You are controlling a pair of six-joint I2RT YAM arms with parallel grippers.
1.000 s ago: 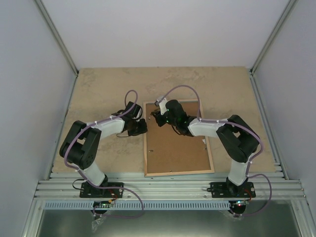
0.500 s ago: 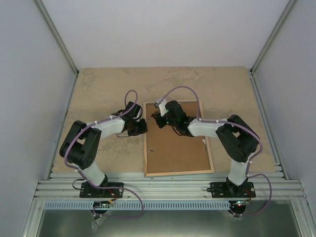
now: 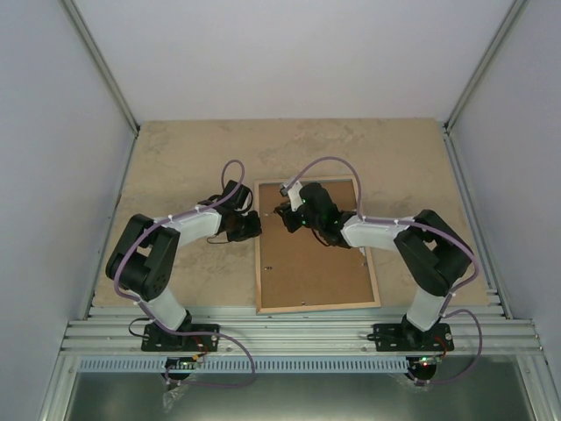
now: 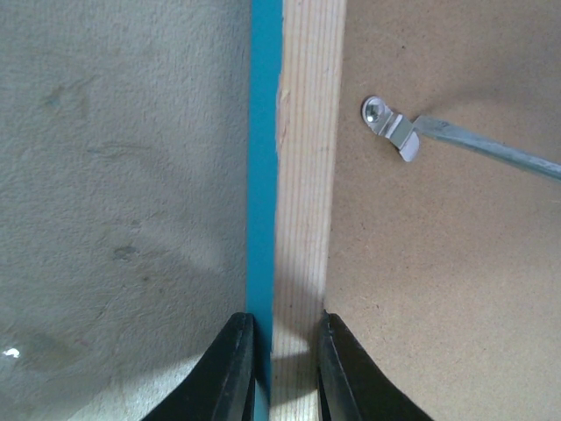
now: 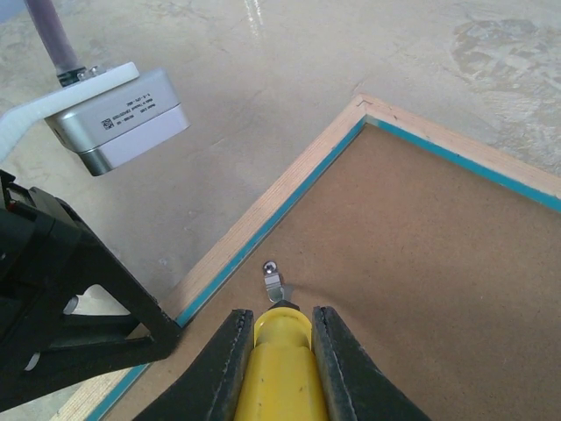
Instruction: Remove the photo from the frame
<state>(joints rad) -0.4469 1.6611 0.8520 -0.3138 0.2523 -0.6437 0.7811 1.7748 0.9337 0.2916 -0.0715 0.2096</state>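
Observation:
The frame (image 3: 259,263) lies face down on the table, its light wood back rim up and a turquoise edge (image 4: 263,175) showing. The brown backing board (image 3: 316,267) fills it. The photo is hidden. My left gripper (image 3: 254,225) is shut on the frame's left rim (image 4: 302,175). My right gripper (image 3: 286,213) is shut on a yellow-handled screwdriver (image 5: 280,368). The screwdriver's metal shaft (image 4: 491,151) reaches a small metal clip (image 5: 275,282) on the backing board near the left rim. The clip also shows in the left wrist view (image 4: 390,127).
Beige stone-look tabletop (image 3: 193,158) surrounds the frame. Grey walls stand on both sides and at the back. A metal rail (image 3: 298,333) runs along the near edge. More small clips sit on the backing board near the right rim (image 3: 364,252).
My right arm has shifted a little to the right, and the screwdriver tip has moved slightly at the clip. The left arm and the frame have not moved.

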